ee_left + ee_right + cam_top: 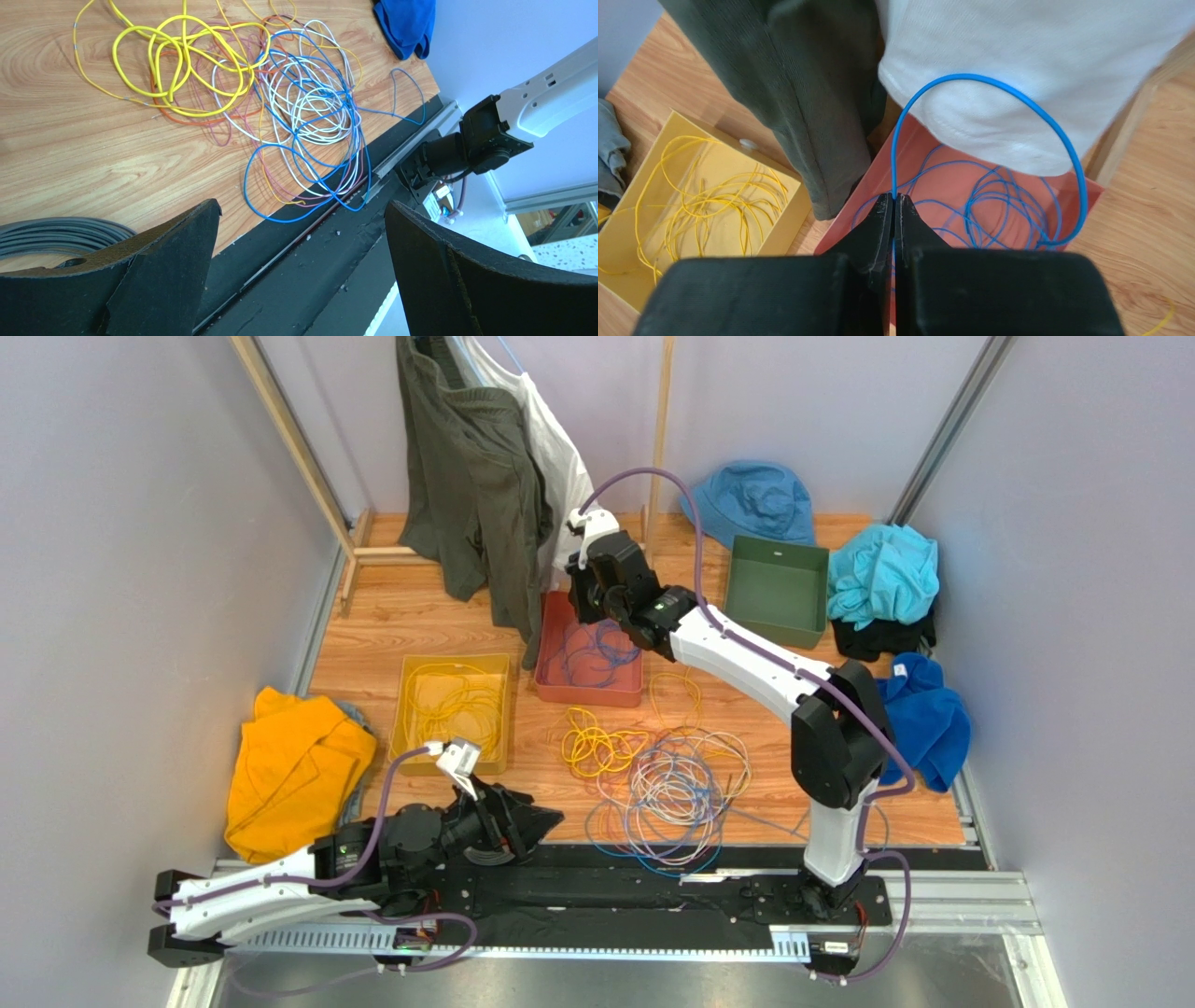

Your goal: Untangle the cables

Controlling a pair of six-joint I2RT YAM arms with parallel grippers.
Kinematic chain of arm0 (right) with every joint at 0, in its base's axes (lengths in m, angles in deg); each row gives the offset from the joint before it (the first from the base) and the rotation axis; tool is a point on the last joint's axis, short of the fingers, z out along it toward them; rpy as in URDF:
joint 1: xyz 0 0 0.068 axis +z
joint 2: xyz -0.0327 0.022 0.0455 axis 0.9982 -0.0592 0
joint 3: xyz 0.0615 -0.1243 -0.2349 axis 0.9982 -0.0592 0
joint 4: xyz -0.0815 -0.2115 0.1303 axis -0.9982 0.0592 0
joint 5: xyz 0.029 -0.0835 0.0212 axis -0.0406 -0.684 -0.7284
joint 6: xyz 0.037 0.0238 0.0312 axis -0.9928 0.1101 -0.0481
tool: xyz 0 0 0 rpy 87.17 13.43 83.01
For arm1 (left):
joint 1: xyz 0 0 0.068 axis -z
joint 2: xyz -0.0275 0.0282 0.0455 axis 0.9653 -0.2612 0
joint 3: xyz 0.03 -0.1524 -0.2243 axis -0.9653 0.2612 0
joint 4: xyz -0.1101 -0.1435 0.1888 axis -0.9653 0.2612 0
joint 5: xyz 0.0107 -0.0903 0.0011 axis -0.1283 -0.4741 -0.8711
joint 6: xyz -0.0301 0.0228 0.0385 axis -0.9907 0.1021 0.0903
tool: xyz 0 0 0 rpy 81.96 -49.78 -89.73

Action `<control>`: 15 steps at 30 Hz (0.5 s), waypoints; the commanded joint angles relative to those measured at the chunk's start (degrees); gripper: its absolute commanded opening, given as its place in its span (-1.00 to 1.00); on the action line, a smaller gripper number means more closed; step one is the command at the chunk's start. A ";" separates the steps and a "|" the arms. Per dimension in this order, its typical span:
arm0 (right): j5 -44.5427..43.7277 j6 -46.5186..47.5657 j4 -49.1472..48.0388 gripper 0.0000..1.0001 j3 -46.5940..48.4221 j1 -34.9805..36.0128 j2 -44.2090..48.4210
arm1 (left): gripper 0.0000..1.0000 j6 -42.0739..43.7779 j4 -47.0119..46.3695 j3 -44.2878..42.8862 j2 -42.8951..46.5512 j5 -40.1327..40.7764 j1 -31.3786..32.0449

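Risk: blue cable loop may snag the shirt or spring outside the tray. Right gripper pinches it; left gripper gapes, empty.

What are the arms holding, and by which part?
The right gripper pinches a blue cable between its fingers, at one foot of its arching loop above the red tray. The left gripper holds nothing.

My right gripper: over red tray of looped blue cable.
My left gripper: low, at the counter near edge.
Cables: tangled heap, mid counter.
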 commanded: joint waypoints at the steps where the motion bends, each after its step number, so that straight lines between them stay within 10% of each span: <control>1: 2.21 -1.06 -7.91 -1.00 -0.97 -0.07 0.08 | 0.92 1.48 0.14 -1.79 -0.10 0.58 0.32; 15: -1.21 -1.42 -6.24 -0.92 -10.19 -0.07 0.53 | 0.92 0.08 -0.21 -0.30 -0.10 0.75 0.32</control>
